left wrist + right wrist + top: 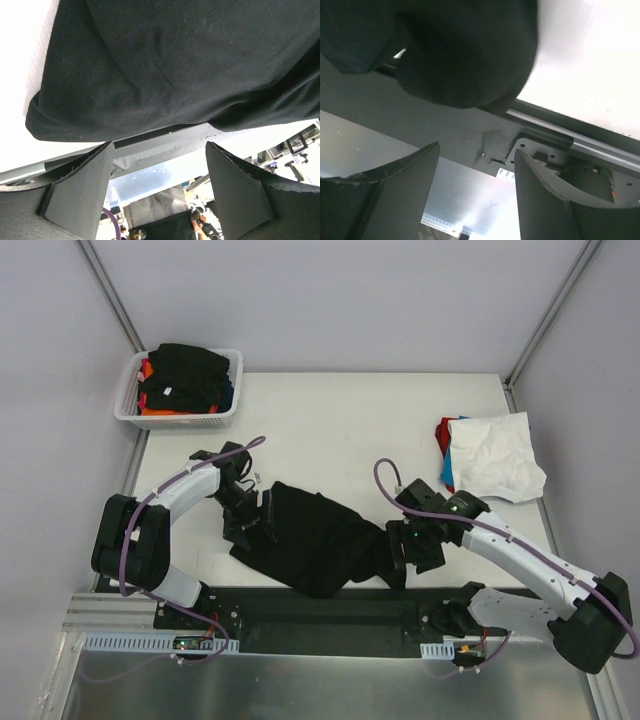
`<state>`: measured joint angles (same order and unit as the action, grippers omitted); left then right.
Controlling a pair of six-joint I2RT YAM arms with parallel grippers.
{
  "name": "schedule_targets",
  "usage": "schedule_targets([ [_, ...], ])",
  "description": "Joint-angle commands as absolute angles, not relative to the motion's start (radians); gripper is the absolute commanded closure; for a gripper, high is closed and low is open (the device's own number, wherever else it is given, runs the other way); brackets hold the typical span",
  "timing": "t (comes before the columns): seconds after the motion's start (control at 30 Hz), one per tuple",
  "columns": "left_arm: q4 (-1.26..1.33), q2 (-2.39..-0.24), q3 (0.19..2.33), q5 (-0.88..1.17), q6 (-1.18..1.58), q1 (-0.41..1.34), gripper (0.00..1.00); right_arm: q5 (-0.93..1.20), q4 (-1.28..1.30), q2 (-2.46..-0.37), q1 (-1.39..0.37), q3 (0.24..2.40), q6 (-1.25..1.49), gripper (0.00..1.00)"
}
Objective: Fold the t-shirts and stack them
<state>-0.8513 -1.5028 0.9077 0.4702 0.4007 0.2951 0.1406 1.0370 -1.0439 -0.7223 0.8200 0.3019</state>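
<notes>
A large black t-shirt (318,540) lies crumpled at the near edge of the table (330,430), part of it over the dark base rail. My left gripper (250,522) is at the shirt's left edge, and in the left wrist view this gripper (159,145) is open, the black t-shirt (165,65) just beyond its fingertips with nothing between them. My right gripper (404,552) is at the shirt's right end. The right wrist view shows that gripper (476,148) open and empty, the black t-shirt (460,50) bunched beyond it. A white t-shirt (497,455) lies on red and blue ones (443,445) at the right.
A white mesh basket (180,422) at the back left holds black, orange and blue cloth. The dark base rail (330,610) runs along the table's near edge between the arm bases. Grey walls close the table in at the left, back and right.
</notes>
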Motion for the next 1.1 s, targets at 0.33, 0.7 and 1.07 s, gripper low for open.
schedule_targets([
  [0.33, -0.880, -1.483, 0.920, 0.503, 0.351, 0.302, 0.26, -0.175, 1.173, -1.418, -0.997, 1.089, 0.500, 0.33],
  [0.7, -0.917, -1.470, 0.954, 0.517, 0.322, 0.302, 0.26, -0.209, 1.161, -1.666, -1.065, 1.213, 0.558, 0.31],
  [1.07, -0.934, -1.431, 0.937, 0.525, 0.314, 0.302, 0.25, -0.275, 1.207, -1.703, -1.072, 1.308, 0.623, 0.85],
])
